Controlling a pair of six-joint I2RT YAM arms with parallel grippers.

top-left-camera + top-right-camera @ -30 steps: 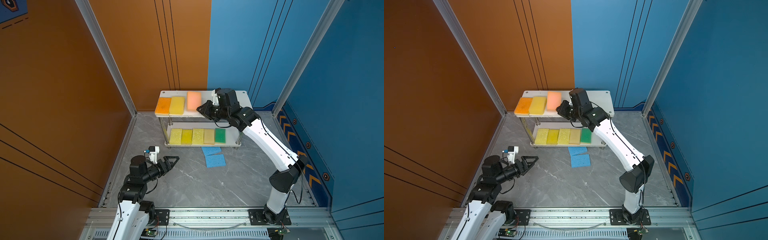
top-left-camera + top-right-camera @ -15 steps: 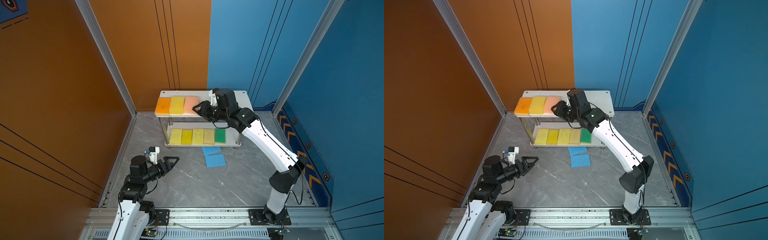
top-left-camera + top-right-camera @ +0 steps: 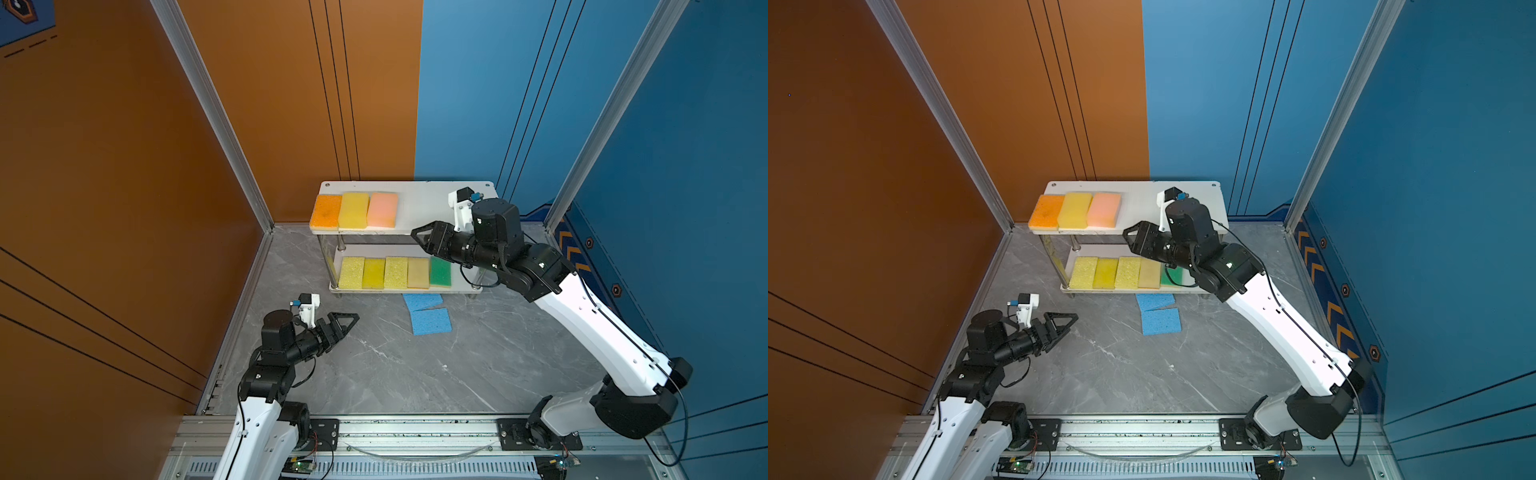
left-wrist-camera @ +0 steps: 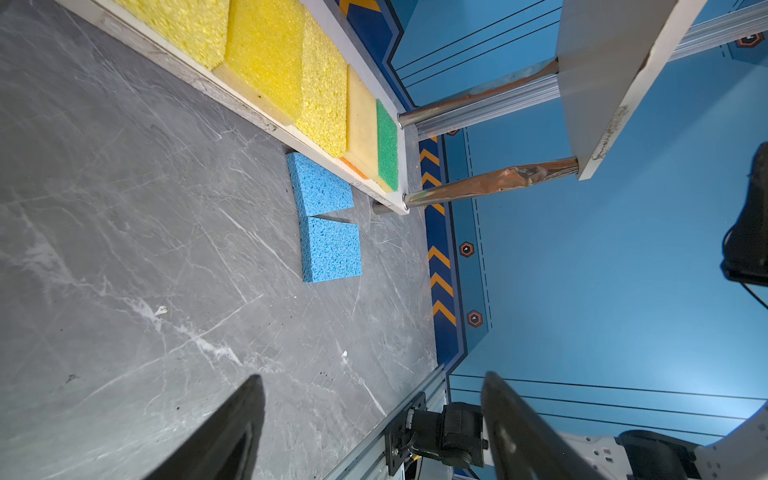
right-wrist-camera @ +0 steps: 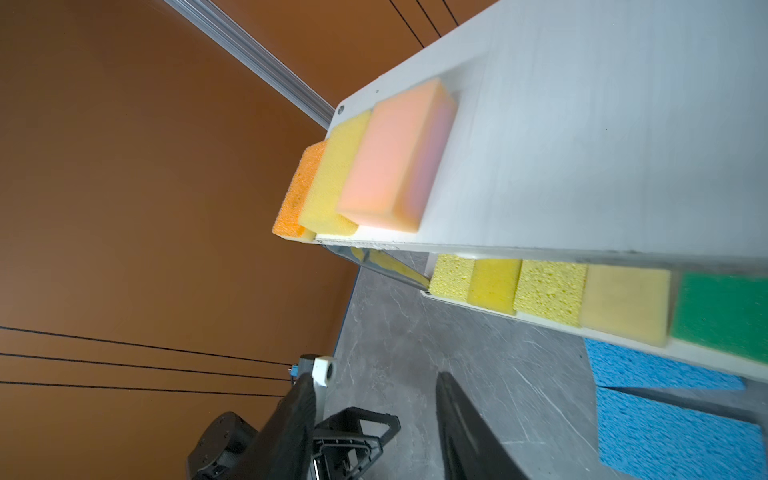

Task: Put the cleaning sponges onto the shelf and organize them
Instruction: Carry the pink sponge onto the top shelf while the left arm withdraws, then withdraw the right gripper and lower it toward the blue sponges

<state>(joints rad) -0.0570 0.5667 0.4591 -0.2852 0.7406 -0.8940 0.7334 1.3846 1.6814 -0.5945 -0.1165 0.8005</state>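
Note:
The white shelf (image 3: 424, 203) holds an orange sponge (image 3: 326, 212), a yellow one (image 3: 353, 210) and a pink one (image 3: 382, 209) side by side on its top board. The lower board carries a row of three yellow sponges (image 3: 373, 273), a beige one (image 3: 418, 272) and a green-faced one (image 3: 440, 271). Two light blue sponges (image 3: 423, 301) (image 3: 430, 321) lie on the floor just in front of the shelf. My right gripper (image 3: 415, 236) (image 5: 374, 376) is open and empty, at the top board's front edge, right of the pink sponge (image 5: 395, 158). My left gripper (image 3: 352, 320) (image 4: 372, 376) hangs open and empty over the floor, left of the blue sponges (image 4: 330, 249).
The shelf stands against the back wall, orange (image 3: 291, 104) on the left and blue (image 3: 478, 104) on the right. Shiny metal posts (image 4: 490, 183) join the boards. A grey marble floor (image 3: 395, 374) spreads between both arms. An aluminium rail (image 3: 415, 428) runs along the front.
The right gripper let go of the pink sponge, which now lies flat beside the yellow one. The gripper opened and drew back to the right. The left arm stayed put.

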